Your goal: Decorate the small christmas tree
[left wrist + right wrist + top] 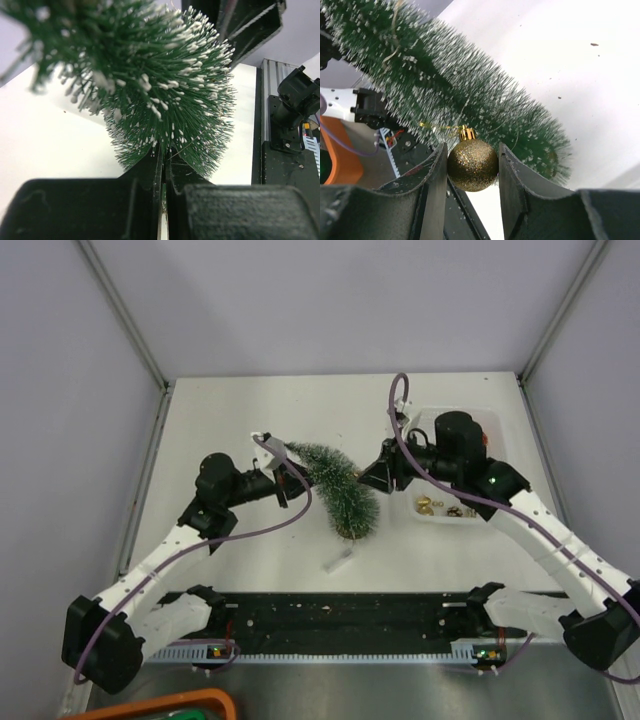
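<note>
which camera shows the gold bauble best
Right wrist: the gold bauble sits large and sharp in the right gripper, by the small christmas tree. In top external the gripper hides it; left wrist misses it.

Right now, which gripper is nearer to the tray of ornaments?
Right. The right gripper, holding a gold bauble, is just beside the tray; the left gripper clamps the small christmas tree, which lies between it and the tray.
</note>
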You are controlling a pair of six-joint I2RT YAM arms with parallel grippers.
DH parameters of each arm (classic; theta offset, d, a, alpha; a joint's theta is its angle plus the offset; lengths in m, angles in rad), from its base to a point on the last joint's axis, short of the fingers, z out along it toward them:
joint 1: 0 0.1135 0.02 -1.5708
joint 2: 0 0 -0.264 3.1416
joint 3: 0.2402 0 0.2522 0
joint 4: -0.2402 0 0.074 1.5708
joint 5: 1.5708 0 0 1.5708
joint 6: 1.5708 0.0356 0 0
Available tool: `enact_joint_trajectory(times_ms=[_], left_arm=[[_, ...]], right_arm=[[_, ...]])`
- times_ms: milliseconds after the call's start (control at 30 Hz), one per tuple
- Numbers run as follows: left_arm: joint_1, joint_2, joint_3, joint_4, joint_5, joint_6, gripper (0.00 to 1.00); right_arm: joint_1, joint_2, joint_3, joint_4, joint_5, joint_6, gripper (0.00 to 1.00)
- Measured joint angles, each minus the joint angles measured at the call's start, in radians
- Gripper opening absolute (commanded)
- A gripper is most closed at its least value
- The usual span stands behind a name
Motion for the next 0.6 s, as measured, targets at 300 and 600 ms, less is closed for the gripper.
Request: enact_joint_trajectory(times_ms=[300,600], left_arm=[[0.000,-0.011,-0.006,-0.001,0.021,0.018,0.00],[0.000,-0.021,-0.017,0.000,0.017,0.024,0.00]], right_arm=[[0.000,0.067,0.068,-0.023,0.026,-0.029,0.18],[-0.001,0.066,0.074,-0.031,0.012,-0.033,0.19]])
